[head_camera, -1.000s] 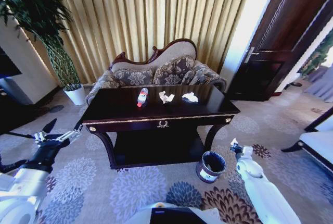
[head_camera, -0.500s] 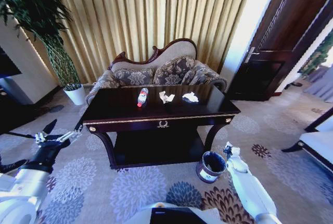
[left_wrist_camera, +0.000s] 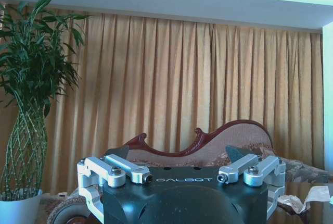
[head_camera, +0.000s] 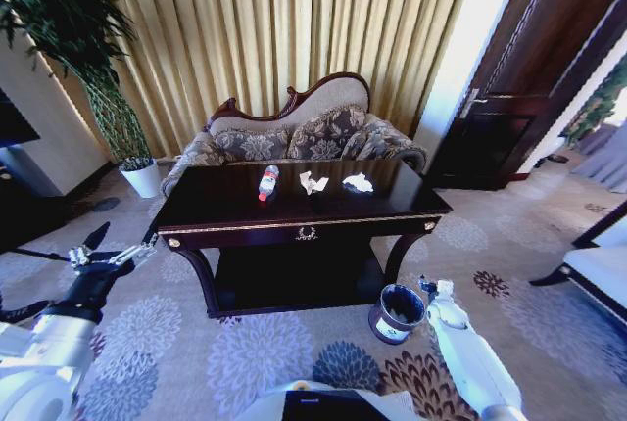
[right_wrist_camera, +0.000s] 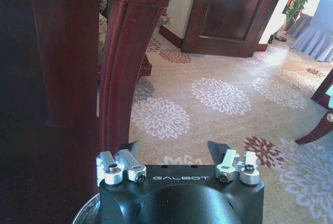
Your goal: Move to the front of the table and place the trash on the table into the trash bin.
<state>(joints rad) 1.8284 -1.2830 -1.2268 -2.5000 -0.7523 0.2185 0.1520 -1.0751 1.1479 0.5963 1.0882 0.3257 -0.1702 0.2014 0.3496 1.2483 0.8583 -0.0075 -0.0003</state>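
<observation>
The dark glossy table (head_camera: pixel 227 204) stands straight ahead. On its top lie the trash items: a clear bottle (head_camera: pixel 267 182) with a red cap on its side, and two crumpled white paper scraps (head_camera: pixel 313 182) (head_camera: pixel 359 183). The trash bin (head_camera: pixel 397 312) sits on the carpet by the table's front right leg. My right gripper (head_camera: pixel 429 286) hangs low just right of the bin; its wrist view shows it open (right_wrist_camera: pixel 175 150), facing the table leg (right_wrist_camera: pixel 122 67) with the bin's rim (right_wrist_camera: pixel 86 212) beneath. My left gripper (head_camera: pixel 120 248) is open (left_wrist_camera: pixel 177 153), left of the table, holding nothing.
A carved sofa (head_camera: pixel 294 132) stands behind the table against gold curtains. A tall plant in a white pot (head_camera: pixel 144 177) is at the back left. A dark door (head_camera: pixel 509 117) is at the right, and a chair (head_camera: pixel 598 269) at the far right. Patterned carpet lies all around.
My right arm has swung left and slightly lower, closer to the trash bin. The left arm has hardly shifted. The trash on the table has not moved.
</observation>
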